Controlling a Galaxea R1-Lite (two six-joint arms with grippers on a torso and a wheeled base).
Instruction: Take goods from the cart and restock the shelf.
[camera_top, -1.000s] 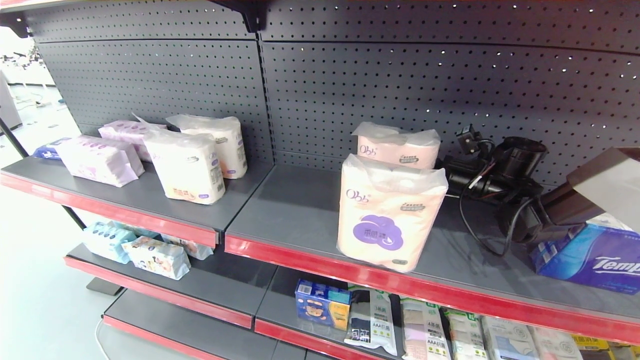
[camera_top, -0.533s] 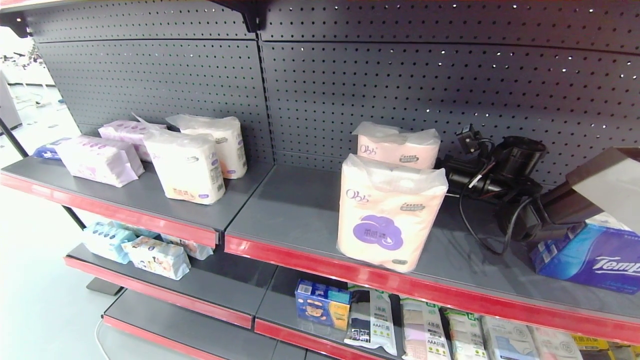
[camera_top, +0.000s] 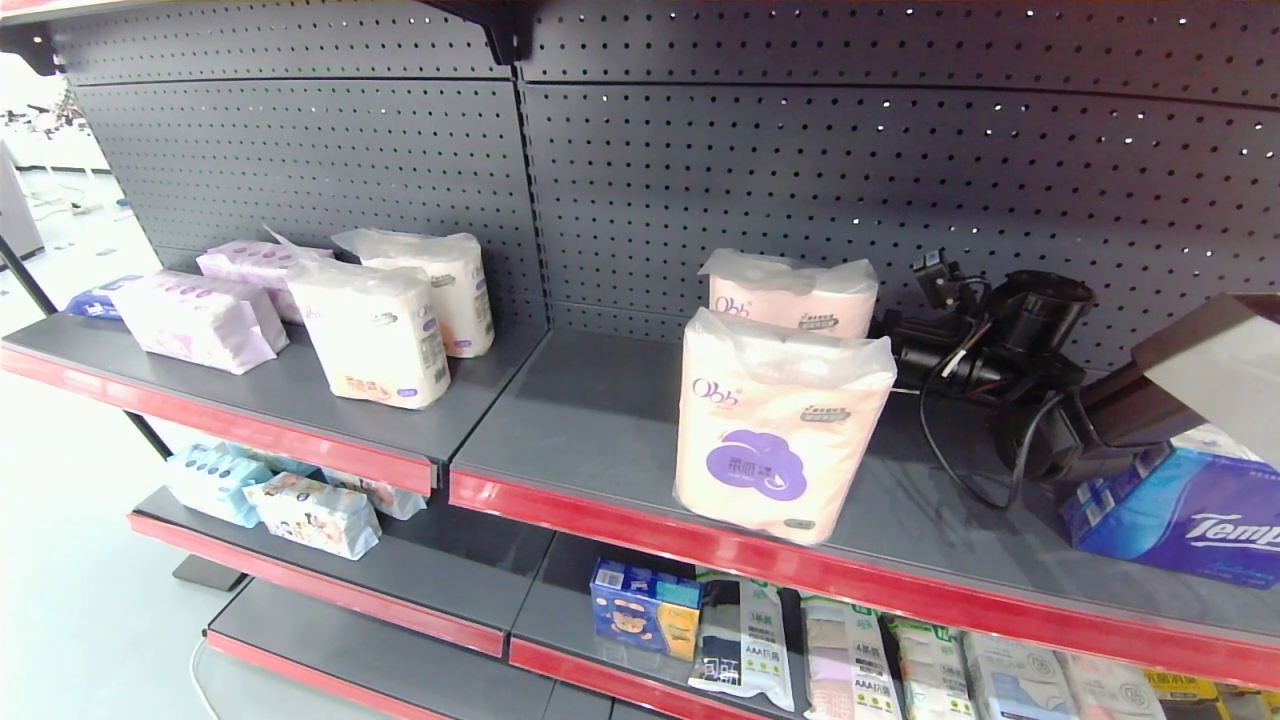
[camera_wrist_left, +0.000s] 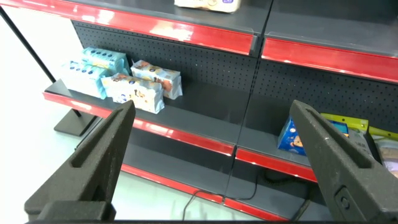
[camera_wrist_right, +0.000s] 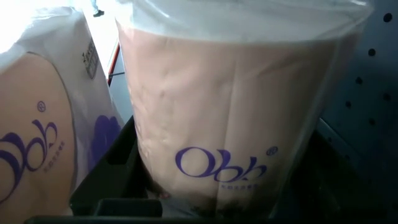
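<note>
**A:** Rear pack (camera_top: 790, 295) slid a hair to the robot's left since a second ago, and the right arm (camera_top: 1000, 345) went with it. Fingers?

**B:** Right gripper (camera_wrist_right: 217, 199): fingers (camera_wrist_right: 106, 180) sit either side of that pack, clamped on it as far as I can judge. The pack stands upright near the pegboard (camera_top: 760, 170), just behind the front pack (camera_top: 780, 430). Its base is hidden, but it's probably resting on the shelf (camera_top: 600, 420).

**A:** Left?

**B:** Left gripper (camera_wrist_left: 212, 112) is spread wide with nothing between, hanging low before the lower shelves (camera_wrist_left: 155, 121).

**A:** Progress?

**B:** This item looks as good as placed, just not let go yet. Still to do: release it, then back the arm out without knocking the front pack over. This bay has two matching packs, with the blue tissue box (camera_top: 1190, 520) off to the right. Bare board on the left side means room for more, so I'd guess more trips. Can't tell how much stock is left to fetch.
</note>
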